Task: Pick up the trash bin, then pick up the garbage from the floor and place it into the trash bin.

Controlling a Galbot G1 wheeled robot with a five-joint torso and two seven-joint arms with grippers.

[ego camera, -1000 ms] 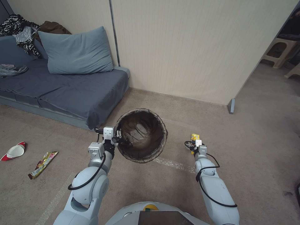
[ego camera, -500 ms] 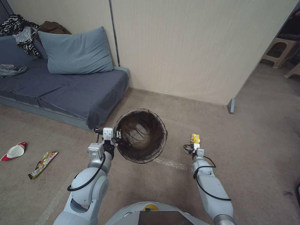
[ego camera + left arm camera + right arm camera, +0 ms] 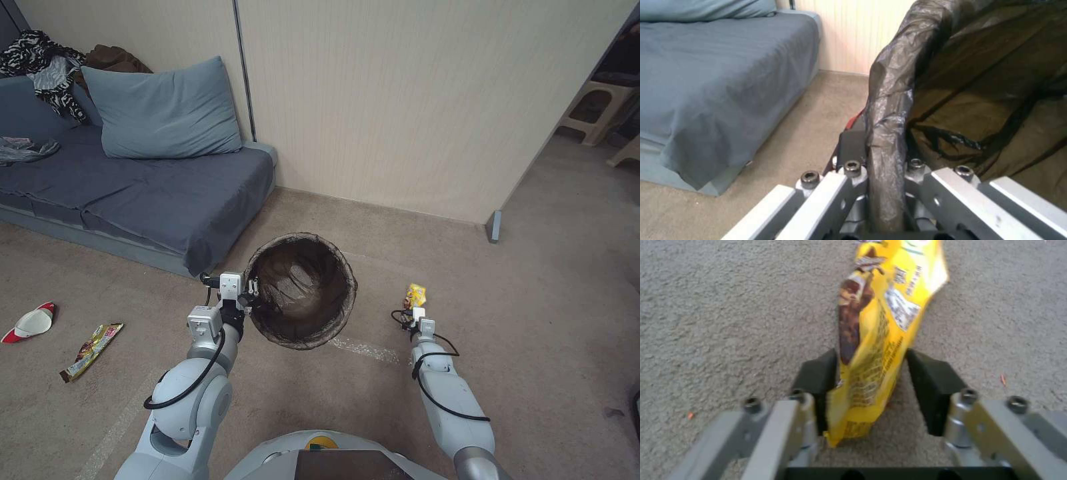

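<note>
The trash bin (image 3: 303, 290), lined with a dark brown bag, hangs tilted above the carpet with its mouth facing me. My left gripper (image 3: 250, 290) is shut on its near-left rim (image 3: 889, 100), one finger inside and one outside. To the right, my right gripper (image 3: 408, 313) is low over the floor, closing on a yellow snack wrapper (image 3: 416, 294). In the right wrist view the wrapper (image 3: 880, 323) stands upright between the black pads (image 3: 818, 380). More garbage lies at the far left: a flattened red-and-white cup (image 3: 30, 323) and a colourful wrapper (image 3: 90, 350).
A low blue-grey sofa (image 3: 167, 193) with a pillow (image 3: 160, 110) stands at the back left, close behind the bin. A beige wall (image 3: 400, 100) runs behind, ending at a partition foot (image 3: 493, 227). Open carpet lies to the right, with plastic stools (image 3: 593, 110) beyond.
My right arm has moved down to the yellow wrapper. The left arm and the bin have stayed still.
</note>
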